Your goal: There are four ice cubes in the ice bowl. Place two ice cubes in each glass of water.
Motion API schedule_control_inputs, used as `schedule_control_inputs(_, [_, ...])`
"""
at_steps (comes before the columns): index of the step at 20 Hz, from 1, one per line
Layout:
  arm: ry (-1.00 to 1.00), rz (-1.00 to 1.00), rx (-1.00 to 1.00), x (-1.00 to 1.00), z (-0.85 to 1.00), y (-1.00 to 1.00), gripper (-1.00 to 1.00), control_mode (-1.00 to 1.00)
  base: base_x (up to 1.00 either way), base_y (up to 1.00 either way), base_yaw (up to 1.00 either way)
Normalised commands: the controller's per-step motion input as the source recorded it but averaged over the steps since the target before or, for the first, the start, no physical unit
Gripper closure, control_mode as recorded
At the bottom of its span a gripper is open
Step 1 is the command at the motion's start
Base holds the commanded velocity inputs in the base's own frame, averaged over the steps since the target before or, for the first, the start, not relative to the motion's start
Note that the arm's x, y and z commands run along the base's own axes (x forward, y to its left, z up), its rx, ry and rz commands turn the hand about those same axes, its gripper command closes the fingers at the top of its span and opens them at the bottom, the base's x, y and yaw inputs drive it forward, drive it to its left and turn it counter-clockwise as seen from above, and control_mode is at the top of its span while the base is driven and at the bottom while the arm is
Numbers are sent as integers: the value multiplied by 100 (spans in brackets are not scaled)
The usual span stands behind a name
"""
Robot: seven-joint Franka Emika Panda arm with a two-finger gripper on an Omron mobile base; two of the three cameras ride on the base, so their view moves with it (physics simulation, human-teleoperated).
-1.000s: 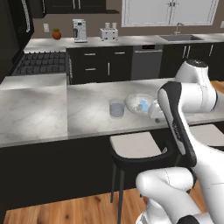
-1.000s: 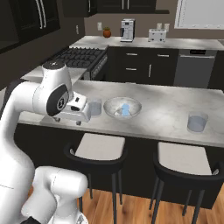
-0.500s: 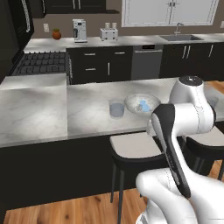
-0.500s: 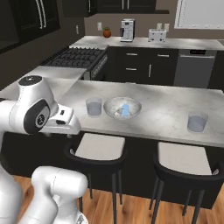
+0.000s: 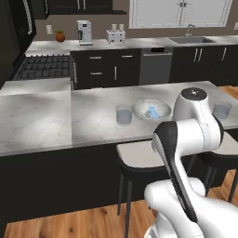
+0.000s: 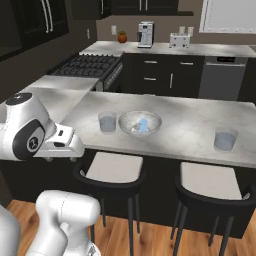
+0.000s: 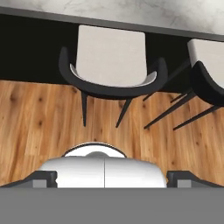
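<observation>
Nothing moved yet, all ice in bowl.
Your pincer (image 7: pixel 112 177) hangs wide and empty over the stool (image 7: pixel 111 61); beyond on the desk (image 6: pixel 190 125), ice cubes (image 6: pixel 142 124) sit in the ice bowl (image 6: pixel 125 120), water glasses (image 6: pixel 107 121) (image 6: pixel 225 139) still without ice.

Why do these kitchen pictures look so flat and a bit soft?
Left base view: rendered, even light; ice bowl casts only a faint shadow, and the ice cubes blur into one blue patch. Right base view: pale sheen on the counter. Hand view: sharper, stool and floor crisp.
</observation>
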Motion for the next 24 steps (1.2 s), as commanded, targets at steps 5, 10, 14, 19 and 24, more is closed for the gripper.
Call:
schedule_control_inputs(5, [0, 0, 0, 0, 0, 0, -100, 100, -21, -21, 0])
schedule_control_inputs(10, [0, 0, 0, 0, 0, 0, -100, 100, -15, -36, 0])
schedule_control_inputs(14, [0, 0, 0, 0, 0, 0, -100, 100, -5, -43, 0])
schedule_control_inputs(19, [0, 0, 0, 0, 0, 0, -100, 100, 0, -43, 0])
schedule_control_inputs(24, [0, 0, 0, 0, 0, 0, -100, 100, 0, -47, 0])
